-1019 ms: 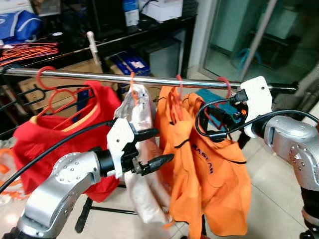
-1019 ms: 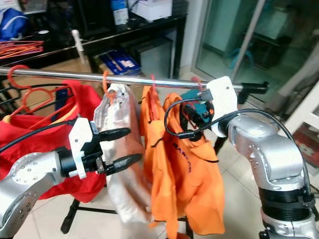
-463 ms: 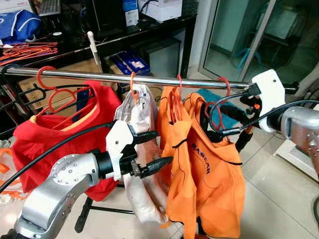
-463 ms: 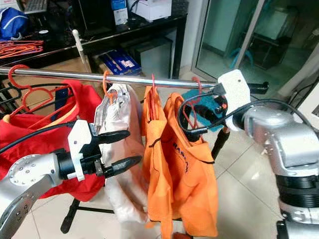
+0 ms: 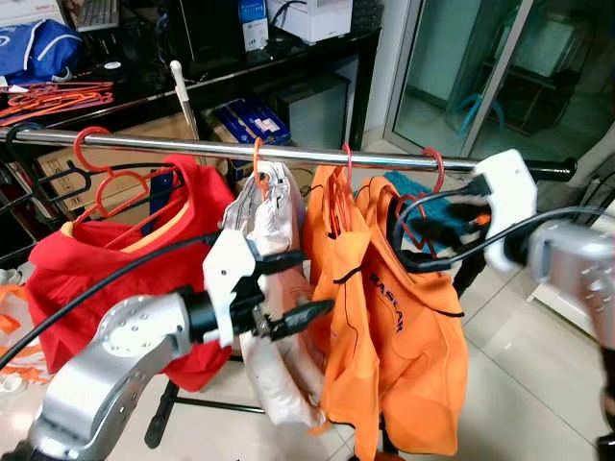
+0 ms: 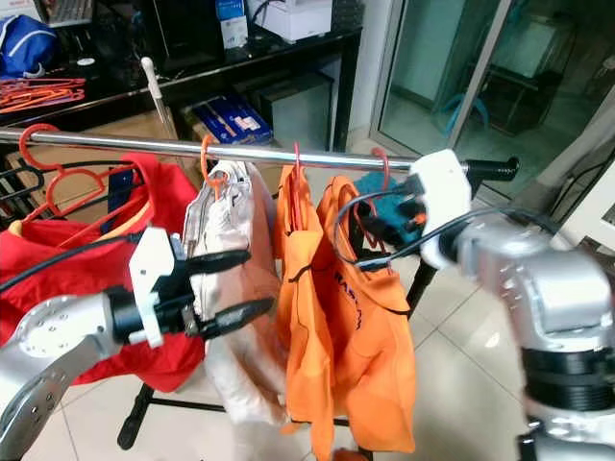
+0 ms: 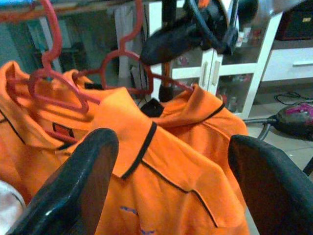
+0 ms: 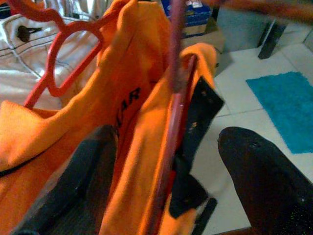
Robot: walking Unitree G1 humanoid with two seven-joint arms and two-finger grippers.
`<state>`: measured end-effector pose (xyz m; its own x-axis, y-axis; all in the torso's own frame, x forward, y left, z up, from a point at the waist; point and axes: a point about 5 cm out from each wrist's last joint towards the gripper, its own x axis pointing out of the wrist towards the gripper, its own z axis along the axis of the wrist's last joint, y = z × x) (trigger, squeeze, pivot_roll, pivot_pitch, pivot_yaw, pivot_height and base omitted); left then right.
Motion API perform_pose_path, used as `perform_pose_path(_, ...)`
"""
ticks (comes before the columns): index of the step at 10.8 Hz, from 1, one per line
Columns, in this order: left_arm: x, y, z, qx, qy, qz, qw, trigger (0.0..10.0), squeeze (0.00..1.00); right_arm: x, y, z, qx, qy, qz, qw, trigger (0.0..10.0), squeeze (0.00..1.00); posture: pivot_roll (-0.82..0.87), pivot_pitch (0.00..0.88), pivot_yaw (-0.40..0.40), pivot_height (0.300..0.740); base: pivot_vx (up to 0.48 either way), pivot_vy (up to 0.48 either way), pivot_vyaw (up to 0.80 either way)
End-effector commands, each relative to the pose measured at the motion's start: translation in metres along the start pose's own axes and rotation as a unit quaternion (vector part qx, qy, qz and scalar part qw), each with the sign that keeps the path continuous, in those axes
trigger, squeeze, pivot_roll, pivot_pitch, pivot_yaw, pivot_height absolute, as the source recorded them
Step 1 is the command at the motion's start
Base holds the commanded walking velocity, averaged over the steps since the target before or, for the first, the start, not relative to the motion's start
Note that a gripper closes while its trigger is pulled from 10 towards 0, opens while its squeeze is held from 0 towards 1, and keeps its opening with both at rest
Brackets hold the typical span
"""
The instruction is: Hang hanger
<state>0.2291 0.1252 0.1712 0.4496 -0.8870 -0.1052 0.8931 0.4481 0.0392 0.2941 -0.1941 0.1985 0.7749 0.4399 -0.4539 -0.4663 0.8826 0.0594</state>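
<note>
Red hanger [image 5: 434, 169] with orange shirt [image 5: 413, 327] hooked on rail [image 5: 288, 154]. Right gripper [image 5: 432, 229] just below rail, fingers spread, empty. Left gripper [image 5: 307, 285] below rail, wide open, empty.

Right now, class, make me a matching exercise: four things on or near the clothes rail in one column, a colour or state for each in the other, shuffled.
Things:
1. Left claw
2. Shirt at the rail's left end
3. Rail
4. Garment beside the red shirt

States:
A. silver, horizontal
B. white
C. open, empty
D. red

Pairs: 1-C, 2-D, 3-A, 4-B
</note>
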Motion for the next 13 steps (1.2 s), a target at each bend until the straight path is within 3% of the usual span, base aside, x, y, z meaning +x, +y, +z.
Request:
perform_pose_path(1,-0.001,0.004,0.001,-0.002,0.002,0.008,1.000,10.0,0.00,-0.005,0.002,0.006,-0.001,-0.018,-0.006,1.000,10.0,0.00,-0.17,0.000,0.030,0.740,0.000,0.000,0.00)
perform_pose_path(4,-0.001,0.005,-0.002,0.002,0.011,-0.003,1.000,10.0,0.00,-0.004,0.003,0.008,0.006,-0.030,-0.029,0.999,10.0,0.00,-0.18,0.000,0.044,0.740,0.000,0.000,0.00)
perform_pose_path(7,-0.017,0.017,-0.003,0.029,0.008,0.062,0.998,10.0,0.00,0.005,0.002,0.005,0.021,-0.038,-0.039,0.998,10.0,0.00,-0.17,0.000,0.044,0.740,0.000,0.000,0.00)
perform_pose_path(10,-0.015,0.011,0.002,0.020,-0.005,0.047,0.999,10.0,0.00,0.013,0.005,0.004,0.025,-0.049,-0.036,0.998,10.0,0.00,-0.17,0.000,0.042,0.740,0.000,0.000,0.00)
perform_pose_path(13,-0.009,-0.001,-0.007,0.007,0.001,0.021,1.000,10.0,0.00,0.024,0.001,-0.006,0.010,-0.026,-0.065,0.998,10.0,0.00,-0.19,0.000,0.039,0.740,0.000,0.000,0.00)
